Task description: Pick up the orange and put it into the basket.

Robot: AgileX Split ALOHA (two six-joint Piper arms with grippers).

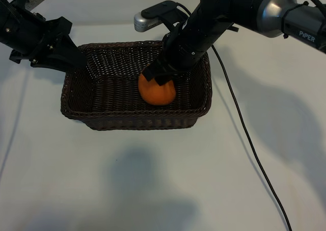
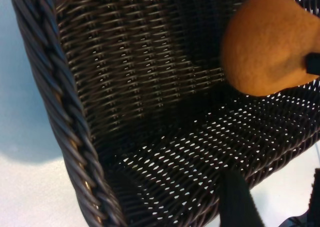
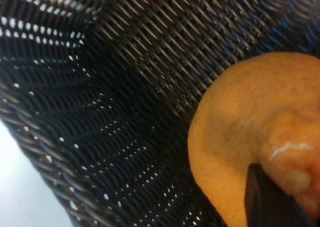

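The dark brown wicker basket (image 1: 76,101) sits at centre of the exterior view on the white table (image 1: 163,180), and the orange (image 1: 157,91) is inside it, right of the middle and towards the near wall, low over the woven floor; whether it rests on the floor cannot be told. The rest of the basket's floor, to the left of the fruit, is bare weave.

The right gripper (image 1: 162,76) reaches down from the upper right into the basket, its jaws pinched nearly together on the knobbly top of the orange. In the right wrist view one dark finger (image 3: 272,202) lies against that knob.

The left gripper (image 1: 63,55) hangs at the basket's upper left corner, its fingertips over the braided rim, jaws partly apart and holding nothing. A black cable (image 1: 244,134) trails across the table right of the basket.
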